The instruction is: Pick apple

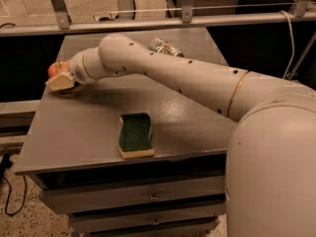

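While one small round red apple (56,68) is sitting at the grey metal table's (84,132) left edge, one beige-tipped gripper (60,81) is covering its front, grasp not discernible, with one green-topped rectangular sponge (135,135) lying near the front and one crushed metal can (166,47) lying behind the white arm (187,80).

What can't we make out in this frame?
Apple: camera view, mostly hidden behind the gripper at the table's left edge; whether it is held is unclear.
Can: camera view, partly hidden behind the arm; label too blurred to read.
Robot body: cut off by the right and bottom edges.
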You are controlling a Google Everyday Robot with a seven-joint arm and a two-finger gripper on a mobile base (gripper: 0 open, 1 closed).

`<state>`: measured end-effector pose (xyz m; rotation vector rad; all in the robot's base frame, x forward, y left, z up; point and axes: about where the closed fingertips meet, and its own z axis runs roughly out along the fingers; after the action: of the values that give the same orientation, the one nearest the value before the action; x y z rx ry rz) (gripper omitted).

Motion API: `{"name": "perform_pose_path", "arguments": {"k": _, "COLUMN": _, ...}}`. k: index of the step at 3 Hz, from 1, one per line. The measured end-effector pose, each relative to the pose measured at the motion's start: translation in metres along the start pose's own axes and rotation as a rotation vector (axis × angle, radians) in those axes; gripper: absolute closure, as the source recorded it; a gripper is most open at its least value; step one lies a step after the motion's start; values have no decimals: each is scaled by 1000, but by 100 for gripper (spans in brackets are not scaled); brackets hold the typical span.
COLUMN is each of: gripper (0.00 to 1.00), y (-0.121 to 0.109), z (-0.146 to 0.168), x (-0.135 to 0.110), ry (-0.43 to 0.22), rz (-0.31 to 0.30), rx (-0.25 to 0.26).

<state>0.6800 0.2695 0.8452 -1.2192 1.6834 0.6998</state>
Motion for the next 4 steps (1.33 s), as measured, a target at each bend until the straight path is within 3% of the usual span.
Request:
{"name": "perform_pose_path", "arguments": {"k": 2, "gripper": 92, "y": -2, "z": -35, "x": -13, "ry": -74, "rz": -46, "rx": -5}}
{"name": "perform_pose_path", "arguments": {"k": 3, "gripper": 100, "y": 4, "z": -75, "x": -5, "ry": -102, "rz": -67, "rx": -37}}
{"name": "perform_pose_path", "arguments": {"k": 4, "gripper": 100, "y": 7, "z": -119, "x": 2, "ry": -139, "rz": -95, "rx": -75}}
